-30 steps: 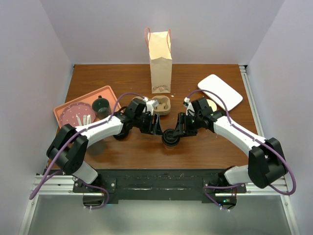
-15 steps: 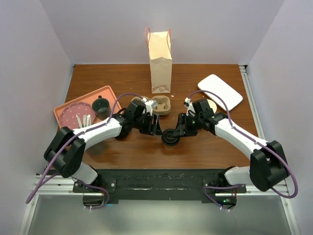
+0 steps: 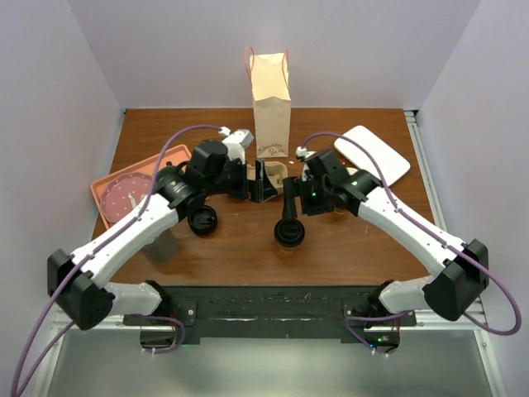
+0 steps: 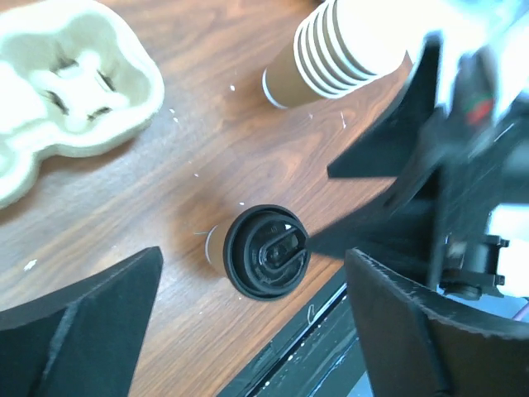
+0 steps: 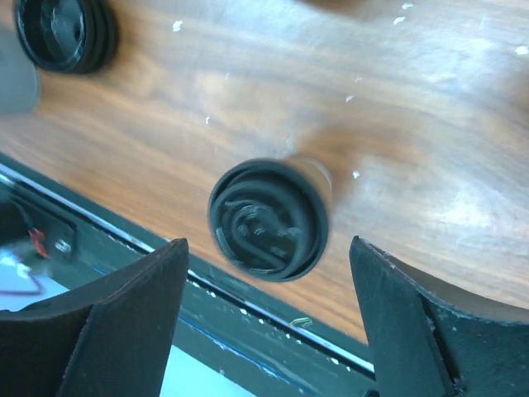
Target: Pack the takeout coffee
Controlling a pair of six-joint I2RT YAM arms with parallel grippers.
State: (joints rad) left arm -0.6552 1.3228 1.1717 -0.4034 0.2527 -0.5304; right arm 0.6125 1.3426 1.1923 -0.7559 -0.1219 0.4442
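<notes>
Standing near table point(image 3: 355, 248) front edge: takeout coffee point(image 3: 289, 233); loose lid point(image 3: 202, 221) apart, leftward.

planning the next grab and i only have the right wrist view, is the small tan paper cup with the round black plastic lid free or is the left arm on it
observer: free. In the top view the left gripper hangs open, clear of the small tan paper cup with the round black plastic lid.
operator: where's the carrier
observer: the cream moulded-pulp cup carrier lies on the brown wooden table, just in front of the tall cream paper bag.
operator: anything else close by
observer: the left wrist view shows a stack of lidless cream paper cups, apart from the lidded cup.
</notes>
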